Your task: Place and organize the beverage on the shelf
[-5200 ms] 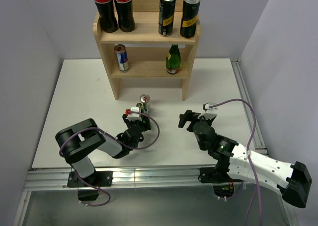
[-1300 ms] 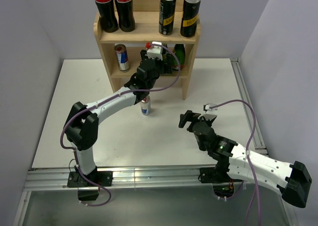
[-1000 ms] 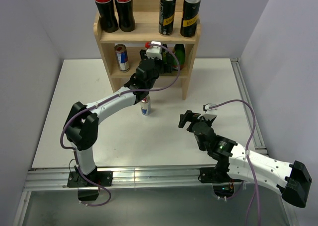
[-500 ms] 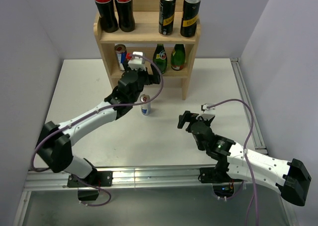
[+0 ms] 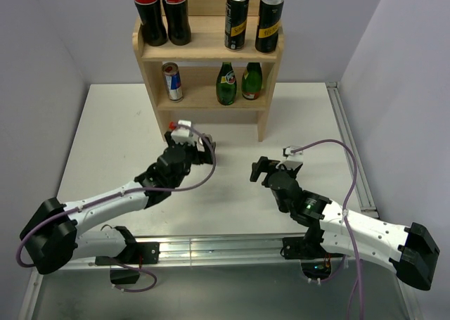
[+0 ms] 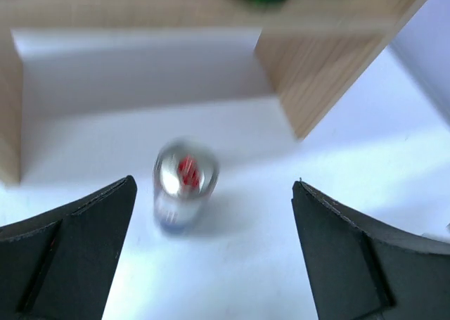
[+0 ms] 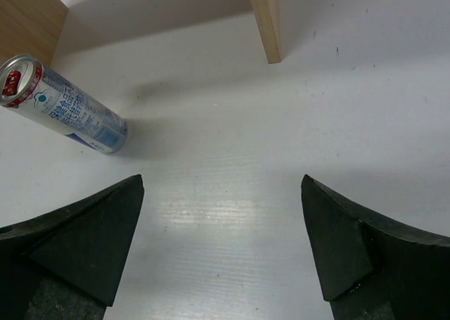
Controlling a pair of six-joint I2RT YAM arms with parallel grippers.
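The wooden shelf (image 5: 211, 49) stands at the back of the table. Its top tier holds two cola bottles (image 5: 160, 10) and two black cans (image 5: 252, 19). Its middle tier holds a small can (image 5: 171, 81) and two green bottles (image 5: 238, 82). A small silver-blue can (image 6: 184, 186) stands upright on the table in front of the shelf. It also shows in the right wrist view (image 7: 63, 105). My left gripper (image 5: 204, 150) is open and empty, just short of that can and hiding it from above. My right gripper (image 5: 259, 169) is open and empty, right of the can.
The shelf's right side panel (image 6: 316, 74) stands beyond the can, and its foot shows in the right wrist view (image 7: 264, 17). The white table (image 5: 112, 130) ends in a metal rail on the right (image 5: 348, 151). Grey walls enclose the left, back and right.
My left gripper left a second green bottle on the middle tier and drew back from the shelf, down toward the standing can. The right arm has barely moved.
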